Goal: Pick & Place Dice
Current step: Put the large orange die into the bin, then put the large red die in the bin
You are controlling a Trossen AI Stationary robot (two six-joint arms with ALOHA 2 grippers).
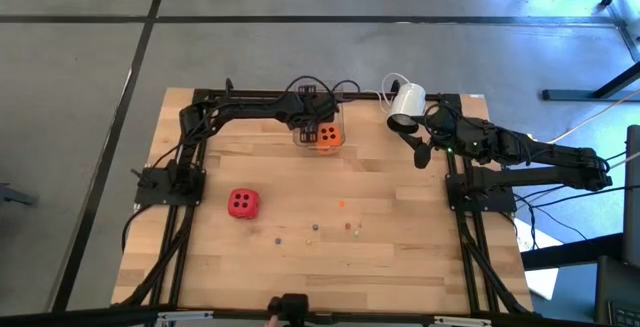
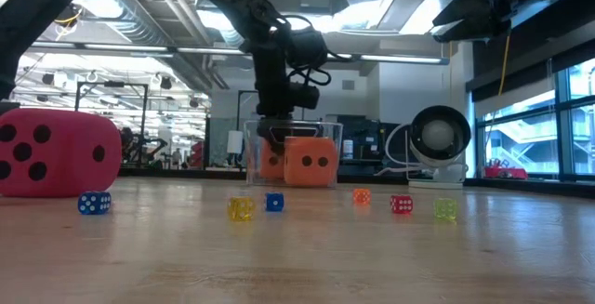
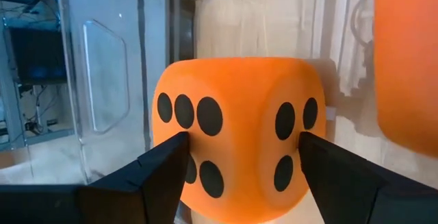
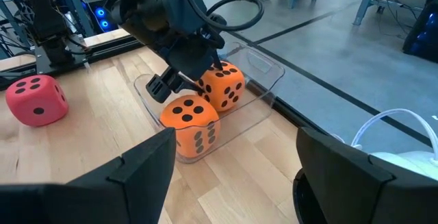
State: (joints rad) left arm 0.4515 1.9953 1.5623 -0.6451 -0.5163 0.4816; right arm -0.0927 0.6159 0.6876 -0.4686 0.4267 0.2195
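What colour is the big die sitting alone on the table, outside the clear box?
Red die with dark pips; the right wrist view shows it best.

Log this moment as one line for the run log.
left gripper: in clear container, fingers around orange die | second orange die: in container | red die: on table | right gripper: waiting, open

Even, bright overhead lighting is recorded across the pale wooden table, with ceiling strip lights flaring in the low view. The big red foam cube with dark pips is rendered soft at that view's edge. A soft shadow is cast beside the orange foam cube with dark pips.
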